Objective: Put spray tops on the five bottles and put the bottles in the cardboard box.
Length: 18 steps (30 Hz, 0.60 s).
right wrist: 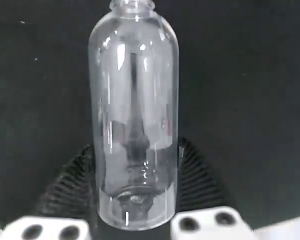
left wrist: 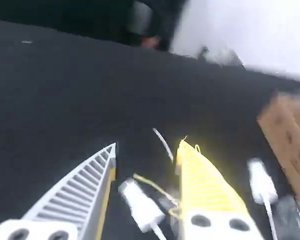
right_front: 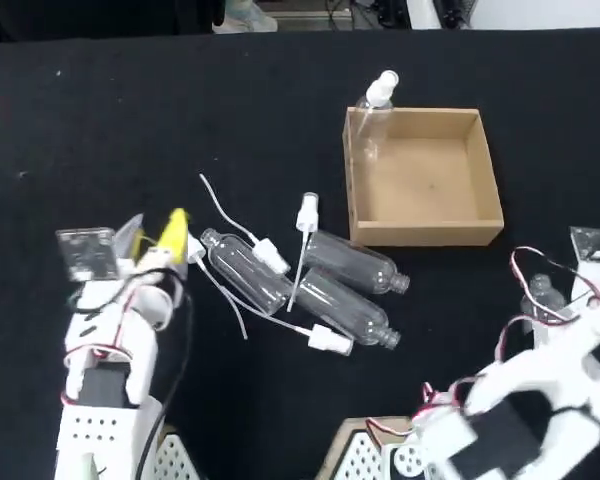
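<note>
While right fingers (right wrist: 202,175) clamp its base, the bottle (right wrist: 134,115) lies on its side

I see a black tabletop (right_front: 100,100), brown cardboard box (right_front: 425,235), clear bottles (right_front: 355,262), white spray tops (right_front: 329,340), and left fingers (left wrist: 205,185) yellow and ribbed white.

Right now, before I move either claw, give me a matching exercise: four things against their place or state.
1 capped bottle
2 right claw
3 left claw
4 three bare bottles

A lying side by side
B shut on a bottle
C at the box's far corner
D open over a spray top

Pairs: 1-C, 2-B, 3-D, 4-A.
</note>
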### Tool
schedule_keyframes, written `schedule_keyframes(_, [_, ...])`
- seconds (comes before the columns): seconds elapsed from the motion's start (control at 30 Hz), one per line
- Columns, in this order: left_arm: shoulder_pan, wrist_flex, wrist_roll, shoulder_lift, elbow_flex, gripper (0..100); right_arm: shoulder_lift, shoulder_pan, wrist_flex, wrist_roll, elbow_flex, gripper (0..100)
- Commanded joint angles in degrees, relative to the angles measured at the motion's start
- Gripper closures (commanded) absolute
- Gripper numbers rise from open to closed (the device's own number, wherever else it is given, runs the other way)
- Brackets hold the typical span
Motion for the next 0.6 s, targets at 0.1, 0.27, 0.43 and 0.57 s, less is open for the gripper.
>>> schedule_keyframes(0.1, [6.2, -0.97, -6.33, -0.7, 1.71, 81, 10.68, 0.79, -1.85, -1.41, -7.43, 84.1])
schedule_keyframes(0.27, [6.37, -0.97, -6.33, -0.35, 1.71, 81, 12.35, 0.7, -1.76, -1.49, -8.04, 69.1])
schedule_keyframes(0.43, [6.55, -0.88, -6.33, -0.26, 1.71, 81, 10.68, -3.87, 3.08, -1.49, -9.01, 71.8])
schedule_keyframes(0.57, [6.73, 0.62, -6.24, -0.18, 1.71, 81, 10.33, -6.33, 6.68, -1.58, -15.25, 74.7])
